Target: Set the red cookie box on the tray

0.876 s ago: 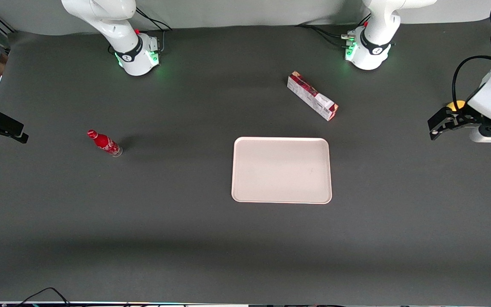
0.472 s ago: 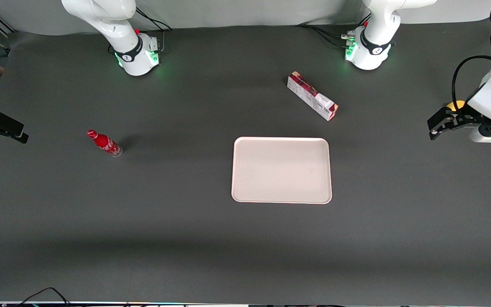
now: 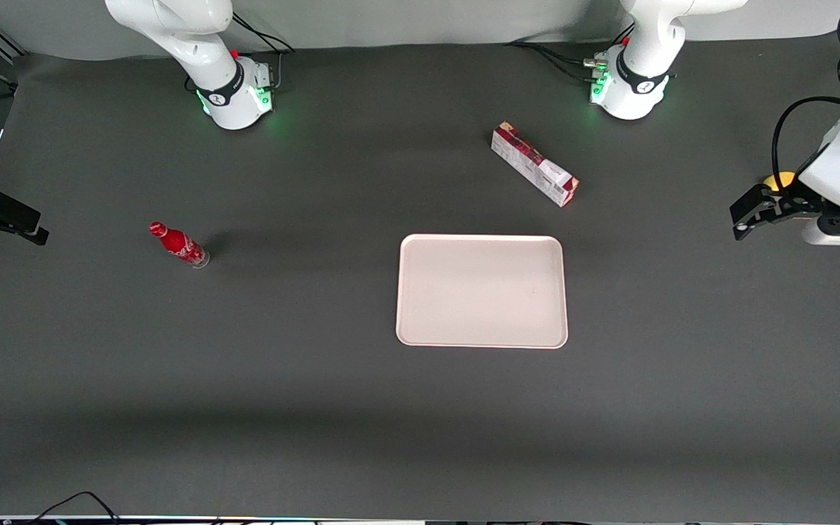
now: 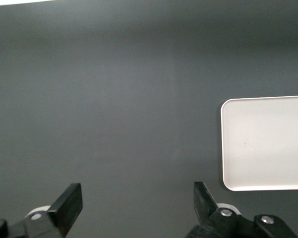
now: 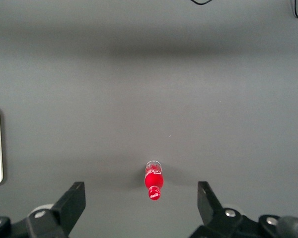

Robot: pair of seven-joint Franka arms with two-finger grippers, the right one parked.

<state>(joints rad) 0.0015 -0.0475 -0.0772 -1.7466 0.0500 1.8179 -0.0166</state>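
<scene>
Red cookie box (image 3: 534, 164) sits off the tray (image 3: 482, 339), farther from the camera. Gripper (image 3: 741, 217) hovers toward the working arm's end, fingers (image 4: 69, 201) apart, probably holding nothing.

The worktop (image 3: 245, 364) looks dark and matt. The tray (image 3: 482, 248) is smooth. The red cookie box (image 3: 534, 164) looks like printed cardboard. The end effector (image 3: 744, 216) hovers toward the working arm's end, black.

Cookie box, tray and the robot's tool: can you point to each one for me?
red cookie box (image 3: 534, 164), front view, middle of its top face.
tray (image 3: 482, 343), front view, its rim nearest the camera.
tool (image 4: 137, 203), left wrist view, midway between its open fingertips, above bare table.
</scene>
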